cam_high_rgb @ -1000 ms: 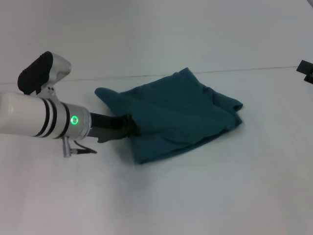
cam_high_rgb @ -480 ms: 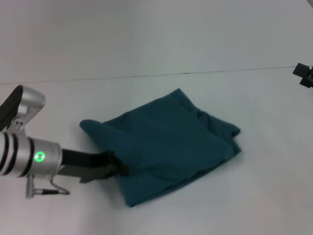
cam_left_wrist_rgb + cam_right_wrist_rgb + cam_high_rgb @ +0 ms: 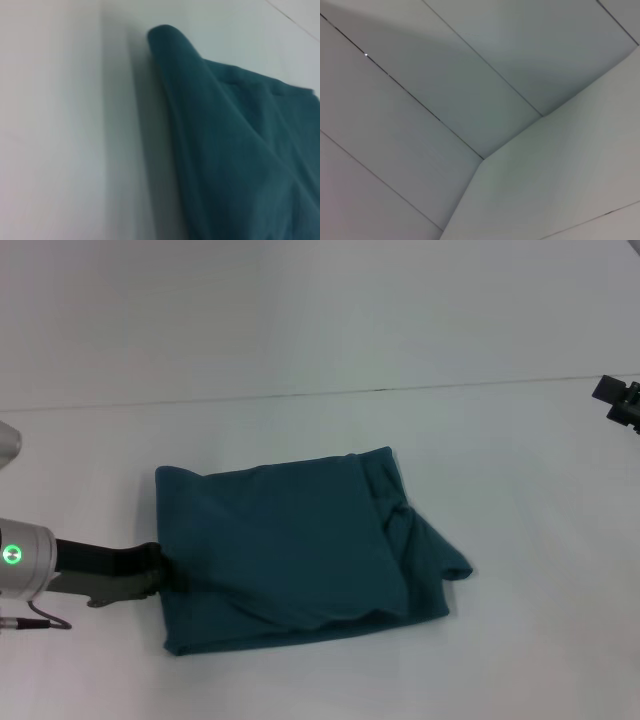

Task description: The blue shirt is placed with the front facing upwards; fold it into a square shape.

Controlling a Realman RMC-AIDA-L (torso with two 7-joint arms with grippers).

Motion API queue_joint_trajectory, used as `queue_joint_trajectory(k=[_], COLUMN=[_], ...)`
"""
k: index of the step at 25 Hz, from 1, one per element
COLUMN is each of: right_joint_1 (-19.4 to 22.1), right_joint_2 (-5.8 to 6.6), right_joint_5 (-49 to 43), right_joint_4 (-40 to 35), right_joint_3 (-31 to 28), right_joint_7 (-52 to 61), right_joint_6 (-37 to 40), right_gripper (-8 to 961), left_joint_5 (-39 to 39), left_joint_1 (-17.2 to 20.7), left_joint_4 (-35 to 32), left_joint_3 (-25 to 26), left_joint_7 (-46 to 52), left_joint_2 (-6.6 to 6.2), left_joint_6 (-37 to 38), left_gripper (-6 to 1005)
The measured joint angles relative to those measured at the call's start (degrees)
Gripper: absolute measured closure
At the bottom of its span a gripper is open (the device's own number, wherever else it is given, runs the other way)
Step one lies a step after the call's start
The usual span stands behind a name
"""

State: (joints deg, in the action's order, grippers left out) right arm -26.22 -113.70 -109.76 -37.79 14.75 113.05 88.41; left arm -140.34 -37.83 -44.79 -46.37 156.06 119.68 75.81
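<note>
Teal folded blue shirt (image 3: pixel 290 555) lies with its left edge clenched in left gripper (image 3: pixel 160 565) jaws.

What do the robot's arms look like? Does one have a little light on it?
Yes! The left arm is shiny white and silver with a round glowing green light. A thin wire loop hangs under it. Its left gripper is dark and flat on a grey base. Of the right gripper only a small black blocky bit shows at the edge.
</note>
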Motion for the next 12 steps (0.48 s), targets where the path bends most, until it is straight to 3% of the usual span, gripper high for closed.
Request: queue_joint_trajectory(k=[12], right_joint_1=[0.15], right_joint_2=[0.0], right_joint_5=[0.07], right_joint_4=[0.01], right_joint_3=[-0.07], right_joint_7=[-0.17], right_joint_6=[-0.08], right_gripper=[41], left_joint_5=[-2.29], left_joint_1=[-0.19], left_joint_4=[-0.11], left_joint_3=[3.25], left_joint_7=[0.37], left_joint_2=[-0.64], left_joint_6=[0.04], left_gripper=[898])
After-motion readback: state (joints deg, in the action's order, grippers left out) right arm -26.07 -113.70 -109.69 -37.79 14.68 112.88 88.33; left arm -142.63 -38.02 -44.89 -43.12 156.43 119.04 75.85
